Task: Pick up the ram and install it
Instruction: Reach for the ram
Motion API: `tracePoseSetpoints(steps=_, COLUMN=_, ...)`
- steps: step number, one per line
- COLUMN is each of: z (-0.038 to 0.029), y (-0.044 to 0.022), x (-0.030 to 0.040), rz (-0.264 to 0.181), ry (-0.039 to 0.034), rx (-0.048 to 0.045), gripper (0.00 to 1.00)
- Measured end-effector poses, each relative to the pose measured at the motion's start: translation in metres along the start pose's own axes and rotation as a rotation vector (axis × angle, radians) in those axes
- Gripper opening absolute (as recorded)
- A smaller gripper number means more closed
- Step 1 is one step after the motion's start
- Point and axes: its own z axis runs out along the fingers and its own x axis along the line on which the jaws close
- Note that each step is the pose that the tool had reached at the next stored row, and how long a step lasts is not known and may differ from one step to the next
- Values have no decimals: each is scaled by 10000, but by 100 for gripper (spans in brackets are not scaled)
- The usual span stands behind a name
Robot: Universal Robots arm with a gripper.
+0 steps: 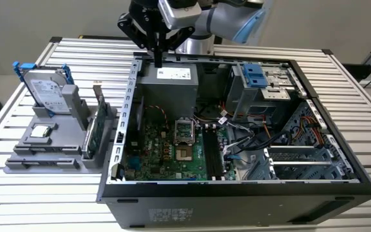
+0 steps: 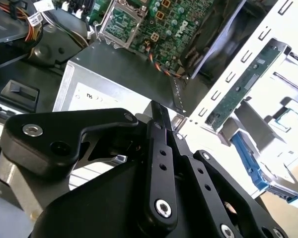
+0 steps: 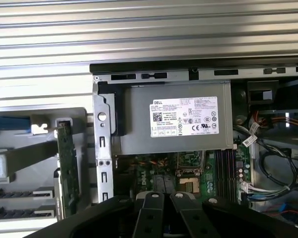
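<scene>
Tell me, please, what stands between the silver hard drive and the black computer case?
A green circuit card on edge in a grey holder, in the exterior view.

An open computer case (image 1: 237, 198) lies in the middle of the slatted aluminium table (image 1: 359, 96). Inside it are a grey power supply (image 1: 167, 89), a green motherboard (image 1: 166, 154) with its CPU socket (image 1: 183, 137), loose cables (image 1: 263, 135) and a blue-latched drive cage (image 1: 255, 75). Beside the case, toward the table's edge at the exterior view's left, a grey fixture (image 1: 44, 154) holds a silver hard drive (image 1: 47, 92) in a blue bracket, a processor chip (image 1: 40, 130), and a green circuit card (image 1: 90, 133) standing on edge.
</scene>
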Motion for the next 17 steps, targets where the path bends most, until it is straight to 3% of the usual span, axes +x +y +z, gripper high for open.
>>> tracePoseSetpoints(steps=17, z=-2, y=-6, x=80, rz=-1, ry=1, rx=1, gripper=0)
